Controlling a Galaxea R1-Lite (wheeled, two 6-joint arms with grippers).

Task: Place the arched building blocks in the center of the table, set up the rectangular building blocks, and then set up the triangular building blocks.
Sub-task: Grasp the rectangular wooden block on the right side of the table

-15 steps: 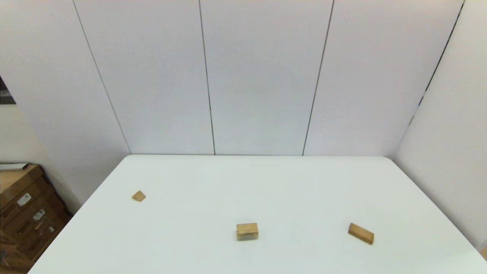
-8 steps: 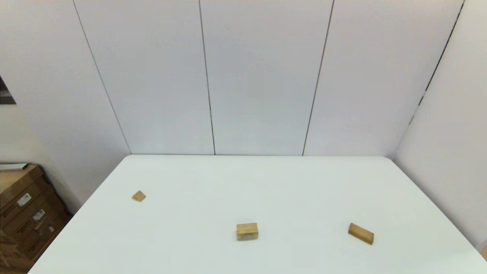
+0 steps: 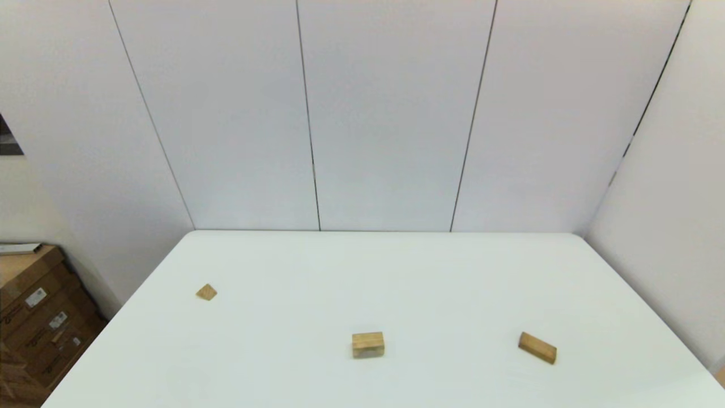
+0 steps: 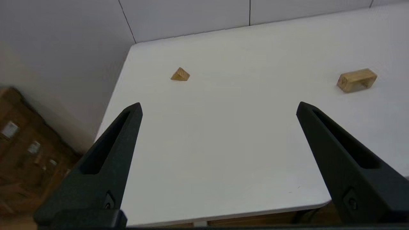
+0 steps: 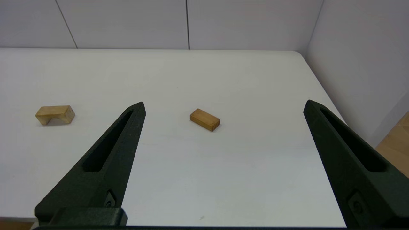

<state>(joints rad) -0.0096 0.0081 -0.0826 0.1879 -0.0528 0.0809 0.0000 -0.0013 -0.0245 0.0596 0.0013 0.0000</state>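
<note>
Only the left hand has moved: all three blocks sit where they were and neither arm has entered the head view, so no step is begun.

The light-wood arched block with a curved notch point(image 3: 368, 344) lies near-centre on the white counter point(image 3: 396, 272), probably the first pick. The solid light-brown oblong bar point(image 3: 537, 347) lies near right, flat and angled. The small tan wooden wedge point(image 3: 206, 292) lies left, farther back, well apart from both.

Left hand point(image 4: 218, 107) moving lower off the near-left edge, fingers spread wide, empty; wedge ahead of it, arch far to its right. Right hand point(image 5: 223, 105) parked off the near-right edge, also wide and empty; bar straight ahead between its fingers, arch to its left.
</note>
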